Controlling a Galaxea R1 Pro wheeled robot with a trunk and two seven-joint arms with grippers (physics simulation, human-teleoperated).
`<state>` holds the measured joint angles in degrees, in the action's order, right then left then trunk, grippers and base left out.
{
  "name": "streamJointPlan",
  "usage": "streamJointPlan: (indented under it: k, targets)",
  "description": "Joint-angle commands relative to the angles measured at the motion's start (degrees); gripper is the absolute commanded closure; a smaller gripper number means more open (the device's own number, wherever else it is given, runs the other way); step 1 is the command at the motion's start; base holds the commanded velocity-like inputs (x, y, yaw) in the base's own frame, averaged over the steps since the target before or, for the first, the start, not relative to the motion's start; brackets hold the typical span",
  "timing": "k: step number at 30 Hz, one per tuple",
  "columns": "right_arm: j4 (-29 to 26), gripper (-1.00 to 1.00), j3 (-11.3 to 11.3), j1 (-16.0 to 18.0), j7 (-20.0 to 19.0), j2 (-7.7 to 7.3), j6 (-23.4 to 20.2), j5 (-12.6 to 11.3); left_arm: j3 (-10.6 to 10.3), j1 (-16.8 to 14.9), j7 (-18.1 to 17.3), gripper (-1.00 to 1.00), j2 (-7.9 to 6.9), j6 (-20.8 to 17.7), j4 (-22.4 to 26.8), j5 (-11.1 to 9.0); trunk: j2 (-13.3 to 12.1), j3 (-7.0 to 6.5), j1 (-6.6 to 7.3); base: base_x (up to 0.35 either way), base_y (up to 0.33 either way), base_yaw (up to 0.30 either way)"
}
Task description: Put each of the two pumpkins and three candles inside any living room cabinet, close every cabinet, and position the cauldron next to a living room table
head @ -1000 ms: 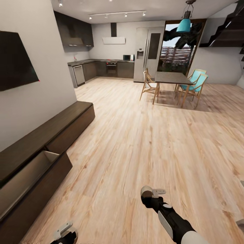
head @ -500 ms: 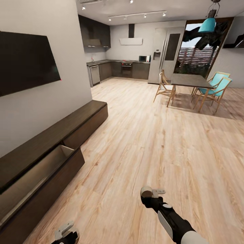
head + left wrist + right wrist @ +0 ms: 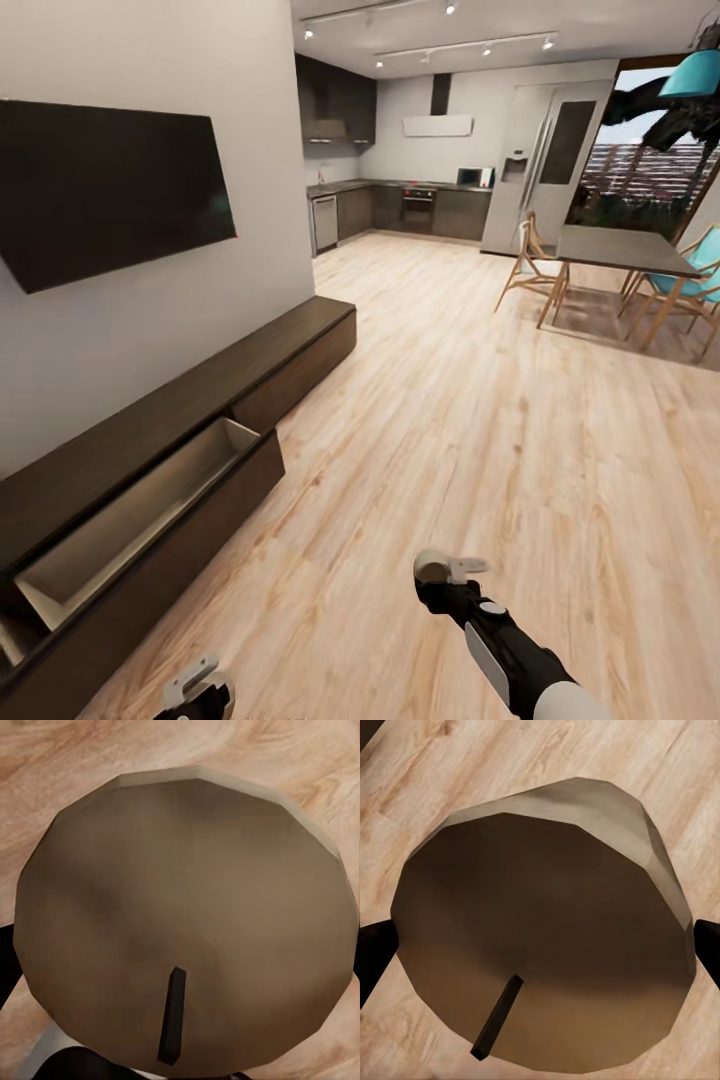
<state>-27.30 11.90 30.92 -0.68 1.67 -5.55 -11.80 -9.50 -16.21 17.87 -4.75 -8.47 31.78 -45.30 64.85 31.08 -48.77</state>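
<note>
Each gripper carries a candle: in the left wrist view a beige candle with its dark wick sits between the dark fingers, and in the right wrist view a second candle is pinched between two dark fingertips. In the head view the right gripper hangs at the lower middle of the frame and the left gripper at the bottom left, both over the plank floor. The cabinet runs along the left side under the dark wall screen, its near drawer pulled open — well apart from both grippers. The risk, as I judge it, is the approach: the drawer front juts into the floor space, so the base or left arm could knock it — and a stubby candle held at its sides may slip or tip when released.
</note>
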Motion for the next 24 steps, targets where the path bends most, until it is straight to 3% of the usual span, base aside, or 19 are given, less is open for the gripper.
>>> streamJointPlan:
  k: [1, 6, 15, 24]
  targets:
    - [-0.12, 1.0, 0.23, 0.02, 0.07, -0.04, -0.25, -0.6, -0.5, -0.02, 0.48, 1.0, -0.09, -0.11, 0.16, -0.09, 0.04, 0.03, 0.0, 0.0, 0.0, 0.272]
    - [-0.12, 1.0, 0.23, 0.02, 0.03, -0.01, -0.25, -0.6, -0.62, -0.04, 0.5, 1.0, -0.08, -0.07, 0.13, 0.32, 0.04, -0.07, 0.0, 0.102, -0.018, 0.272]
    - [-0.12, 1.0, 0.23, 0.02, -0.09, 0.0, -0.25, -0.68, -0.66, -0.01, 0.5, 1.0, -0.09, -0.06, 0.13, 0.39, 0.04, -0.13, 0.0, 0.292, -0.143, 0.114]
    - [-0.12, 1.0, 0.23, 0.03, -0.02, 0.0, -0.25, -0.68, -0.6, 0.02, 0.5, 1.0, -0.09, -0.06, 0.13, 0.34, 0.04, -0.38, 0.0, 0.246, -0.165, 0.233]
